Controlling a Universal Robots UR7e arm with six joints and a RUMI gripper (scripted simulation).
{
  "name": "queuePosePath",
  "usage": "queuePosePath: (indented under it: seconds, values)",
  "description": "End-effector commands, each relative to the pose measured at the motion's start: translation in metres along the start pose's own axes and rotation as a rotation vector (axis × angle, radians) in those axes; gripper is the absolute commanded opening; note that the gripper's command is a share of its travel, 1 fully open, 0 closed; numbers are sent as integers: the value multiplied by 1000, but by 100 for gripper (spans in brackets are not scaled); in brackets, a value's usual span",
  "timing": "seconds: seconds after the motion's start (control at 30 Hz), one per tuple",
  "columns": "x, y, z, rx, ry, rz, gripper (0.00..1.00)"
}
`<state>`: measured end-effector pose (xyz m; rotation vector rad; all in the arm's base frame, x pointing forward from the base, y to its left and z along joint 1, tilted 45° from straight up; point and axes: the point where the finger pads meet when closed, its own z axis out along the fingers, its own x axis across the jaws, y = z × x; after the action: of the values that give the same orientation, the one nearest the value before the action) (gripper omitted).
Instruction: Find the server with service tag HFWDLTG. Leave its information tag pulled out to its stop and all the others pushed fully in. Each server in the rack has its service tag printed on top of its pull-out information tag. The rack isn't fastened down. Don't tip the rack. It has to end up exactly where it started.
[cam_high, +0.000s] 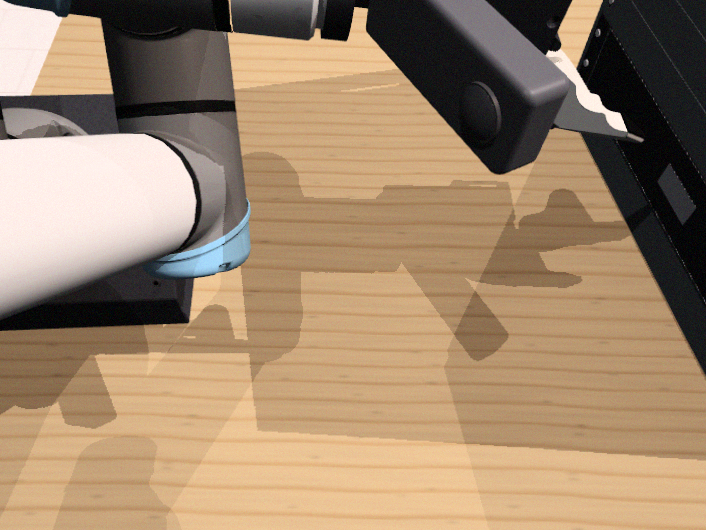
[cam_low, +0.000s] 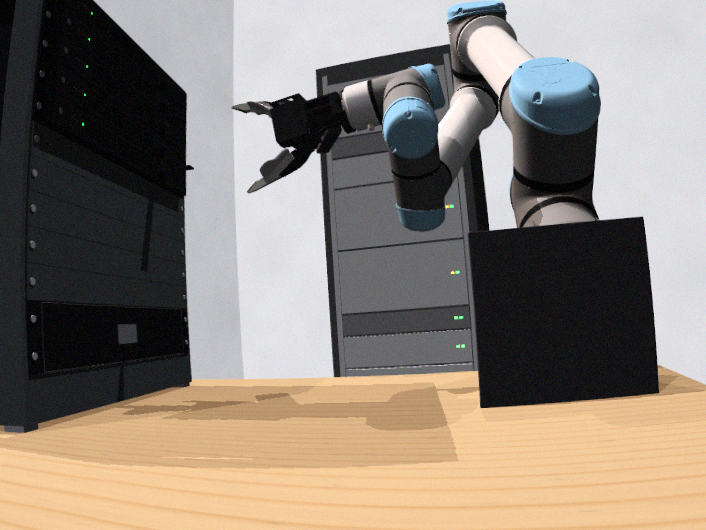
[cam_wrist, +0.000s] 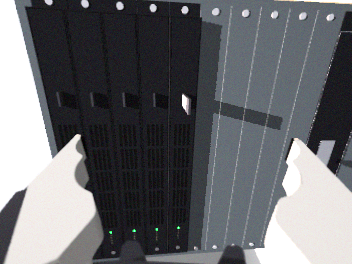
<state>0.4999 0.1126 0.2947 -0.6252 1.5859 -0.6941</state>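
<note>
The dark server rack stands at the left of the wooden table; it also shows in the top view at the right edge. The wrist view is rotated, so the rack's servers run as upright black strips, several of them with green lights and a small tag slot each. One information tag on the strip next to the grey panels shows pale and sticks out; it also shows as a small tab at the rack's front edge. Its print is not readable. My gripper is open and empty, facing the rack front a short way off.
Grey blank panels fill the rack below the black servers. A lower black server with a grey tag sits near the rack's bottom. A second rack stands behind the arm. The arm's black pedestal is at the right.
</note>
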Motion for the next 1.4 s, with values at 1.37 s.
queuePosePath:
  seconds: [1.37]
  values:
    - [-25,0,9,280,279,-59,100]
